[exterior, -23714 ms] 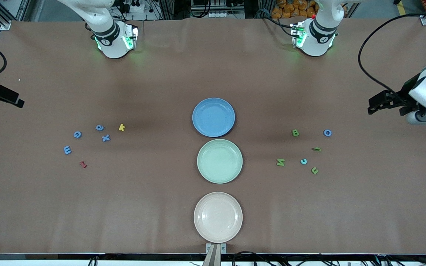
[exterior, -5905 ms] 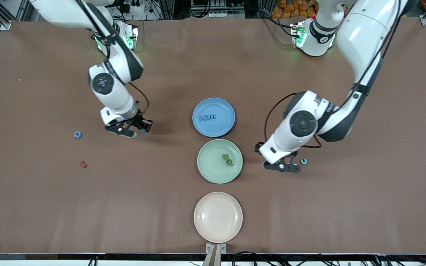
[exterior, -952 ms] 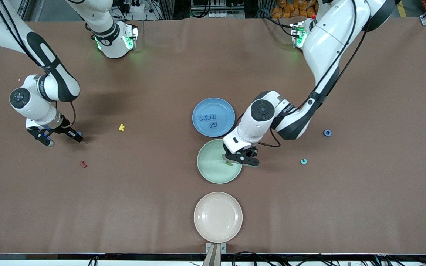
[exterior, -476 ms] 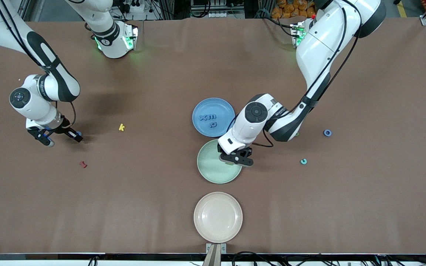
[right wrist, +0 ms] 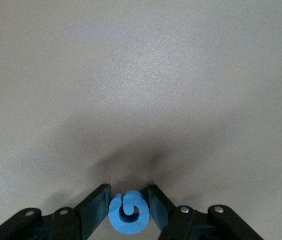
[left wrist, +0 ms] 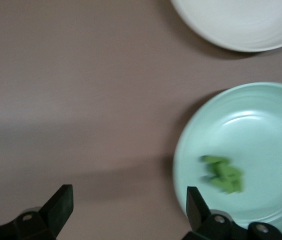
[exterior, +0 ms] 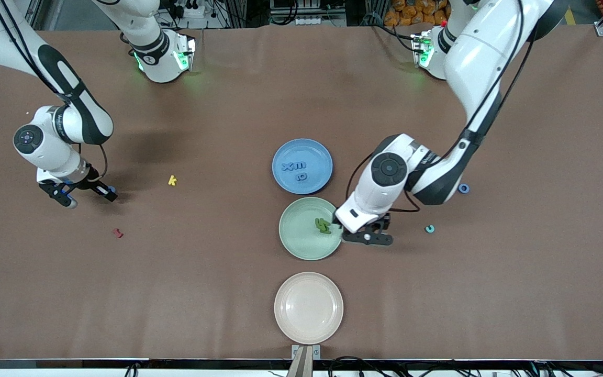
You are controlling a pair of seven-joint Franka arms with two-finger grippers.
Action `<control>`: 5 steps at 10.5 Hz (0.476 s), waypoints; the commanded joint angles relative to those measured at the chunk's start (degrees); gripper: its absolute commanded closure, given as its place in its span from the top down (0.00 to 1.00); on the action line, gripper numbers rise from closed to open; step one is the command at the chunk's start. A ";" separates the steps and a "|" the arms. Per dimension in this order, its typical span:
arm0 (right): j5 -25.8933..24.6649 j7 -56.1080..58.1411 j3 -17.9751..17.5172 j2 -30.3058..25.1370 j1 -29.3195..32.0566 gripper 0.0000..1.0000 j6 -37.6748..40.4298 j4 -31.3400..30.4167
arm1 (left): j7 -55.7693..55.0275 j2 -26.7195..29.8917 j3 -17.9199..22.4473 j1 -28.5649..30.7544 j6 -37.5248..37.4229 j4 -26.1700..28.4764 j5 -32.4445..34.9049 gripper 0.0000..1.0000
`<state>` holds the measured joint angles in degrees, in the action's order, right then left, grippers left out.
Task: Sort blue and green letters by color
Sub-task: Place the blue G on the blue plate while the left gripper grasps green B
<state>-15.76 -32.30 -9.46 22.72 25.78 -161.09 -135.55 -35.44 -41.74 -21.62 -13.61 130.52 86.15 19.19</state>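
Brown paper-covered worktop (exterior: pixel 176 293) carries my round pale green plate (exterior: pixel 296 241), now heaped with three grass-green toy letters (exterior: pixel 323 225). My left pincer (exterior: pixel 367 238), splayed empty, has slid off the plate's rim since half a second ago; teal c next. My right pincer (exterior: pixel 82 193) stays clamped on the blue letter (right wrist: pixel 128 211), needing lifting.

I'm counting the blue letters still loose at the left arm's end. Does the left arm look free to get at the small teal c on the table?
Probably yes. The left hand is open and holds nothing, beside the green plate, and the teal c lies on bare table toward the left arm's end, with nothing between them.
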 commanded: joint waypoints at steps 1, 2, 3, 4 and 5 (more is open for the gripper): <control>-0.32 -0.30 -0.38 0.48 -0.12 0.00 0.33 0.89 | 3.00 5.86 0.08 3.67 -10.87 2.87 0.41 1.00; -0.15 -0.22 -0.38 0.48 -0.21 0.00 0.60 1.25 | 3.96 7.62 0.08 5.68 -11.25 4.89 0.49 1.00; -0.14 -0.22 -0.38 0.40 -0.21 0.00 1.29 1.51 | 6.85 9.12 0.00 7.78 -11.17 7.26 0.49 1.00; -0.06 -0.22 -0.47 -0.13 -0.82 0.00 3.13 2.12 | 9.22 10.88 -0.18 9.81 -10.64 10.41 0.67 1.00; 0.20 -0.30 -0.56 -0.83 -1.00 0.00 5.15 2.65 | 9.25 12.81 -0.44 11.04 -8.72 14.27 0.67 1.00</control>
<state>-15.76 -32.30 -9.65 22.86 25.49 -159.89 -134.59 -28.31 -34.84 -21.43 -5.94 119.23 90.88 19.26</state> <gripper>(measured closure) 0.595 0.000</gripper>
